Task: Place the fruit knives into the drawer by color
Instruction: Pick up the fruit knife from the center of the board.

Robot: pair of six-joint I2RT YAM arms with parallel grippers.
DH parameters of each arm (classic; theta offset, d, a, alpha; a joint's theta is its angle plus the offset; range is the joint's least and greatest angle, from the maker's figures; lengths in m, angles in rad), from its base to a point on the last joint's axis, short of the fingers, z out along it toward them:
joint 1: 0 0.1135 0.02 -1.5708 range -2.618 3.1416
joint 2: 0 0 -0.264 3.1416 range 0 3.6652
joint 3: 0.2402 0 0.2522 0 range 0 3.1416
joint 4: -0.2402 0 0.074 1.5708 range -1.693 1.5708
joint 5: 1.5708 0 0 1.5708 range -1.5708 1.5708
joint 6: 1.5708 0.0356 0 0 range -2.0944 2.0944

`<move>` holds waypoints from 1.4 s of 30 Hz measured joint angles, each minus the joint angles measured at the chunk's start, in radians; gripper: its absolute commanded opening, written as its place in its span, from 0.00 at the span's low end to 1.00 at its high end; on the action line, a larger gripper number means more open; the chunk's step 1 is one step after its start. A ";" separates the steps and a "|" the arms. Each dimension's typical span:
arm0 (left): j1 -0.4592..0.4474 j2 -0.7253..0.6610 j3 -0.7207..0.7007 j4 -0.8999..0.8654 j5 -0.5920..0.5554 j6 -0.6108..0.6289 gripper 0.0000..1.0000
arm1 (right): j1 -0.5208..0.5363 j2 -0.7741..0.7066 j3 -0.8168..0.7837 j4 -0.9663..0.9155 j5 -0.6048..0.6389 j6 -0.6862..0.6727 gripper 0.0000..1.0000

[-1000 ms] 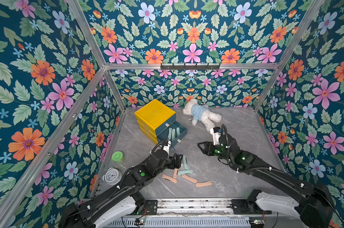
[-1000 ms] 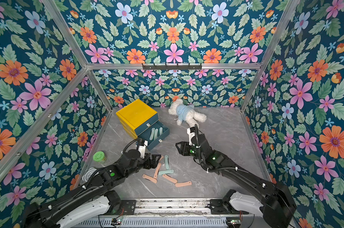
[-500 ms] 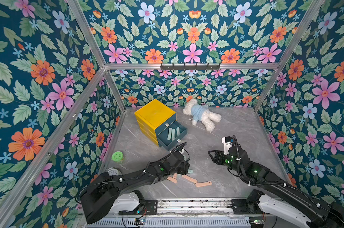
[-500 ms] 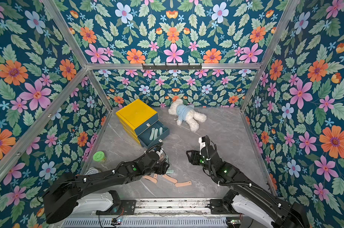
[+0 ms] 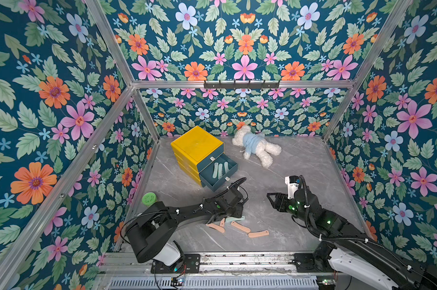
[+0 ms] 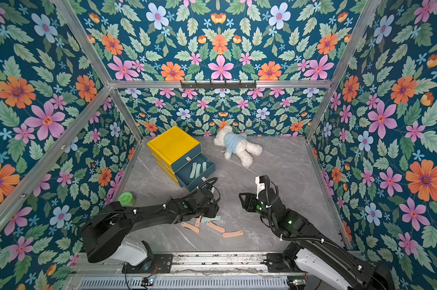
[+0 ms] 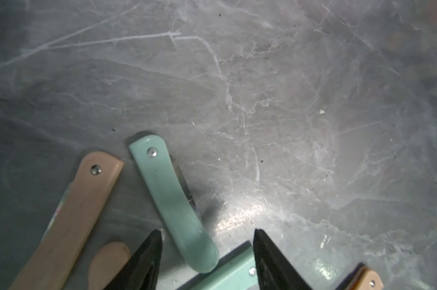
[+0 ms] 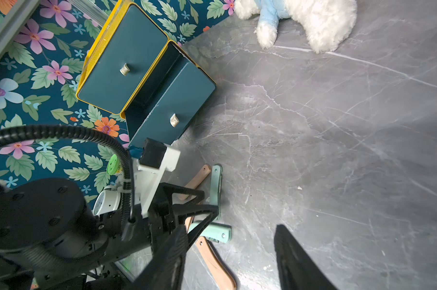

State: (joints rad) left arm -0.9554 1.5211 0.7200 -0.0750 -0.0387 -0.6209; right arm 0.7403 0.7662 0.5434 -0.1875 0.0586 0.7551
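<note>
— Knives crowd the near edge of the marble tabletop (image 5: 300,175): several salmon-pink fruit knives (image 5: 240,226) lie flat and fanned, with pale teal ones half hidden under the left gripper (image 5: 233,213).

— And the drawer?

— One teal-fronted drawer (image 5: 221,182) stands pulled out of the yellow cabinet (image 5: 197,144) at the back left, three teal knives (image 5: 220,170) side by side inside it. No pink ones show in there.

— What is the left pincer doing?

— Seen from its wrist, the jaws stand partly apart, astride the rounded end of one teal knife (image 7: 177,200). A gap shows on one side, so I judge nothing is gripped. A second teal knife (image 7: 227,276) lies crosswise at that end, touching or nearly so; I cannot tell which. A pink knife (image 7: 82,200) lies just beside.

— The other arm?

— The right gripper (image 5: 271,200) hovers over bare marble, well apart from the pile, jaws parted and empty.

— How will that knife handle?

— Light and stiff, I'd say, with a glossy shell likely to skid on the polished stone or swivel if pinched at the very tip. The safer hold looks to be across its narrow width nearer the middle, clear of the steel blade edge showing along one flank and clear of its neighbour.
</note>
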 measured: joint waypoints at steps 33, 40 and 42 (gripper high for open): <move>-0.063 0.222 0.177 -0.109 -0.093 0.174 0.45 | 0.000 -0.082 0.011 -0.050 0.036 -0.019 0.58; -0.101 0.272 0.207 -0.118 -0.181 0.172 0.36 | 0.000 -0.082 0.012 -0.050 0.038 -0.023 0.58; -0.109 0.285 0.212 -0.101 -0.203 0.173 0.32 | 0.000 -0.083 0.013 -0.050 0.038 -0.023 0.58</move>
State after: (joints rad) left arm -1.0641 1.8057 0.9318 -0.1757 -0.2413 -0.4477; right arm 0.7403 0.6830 0.5560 -0.2375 0.0967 0.7326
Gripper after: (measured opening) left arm 0.348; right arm 0.584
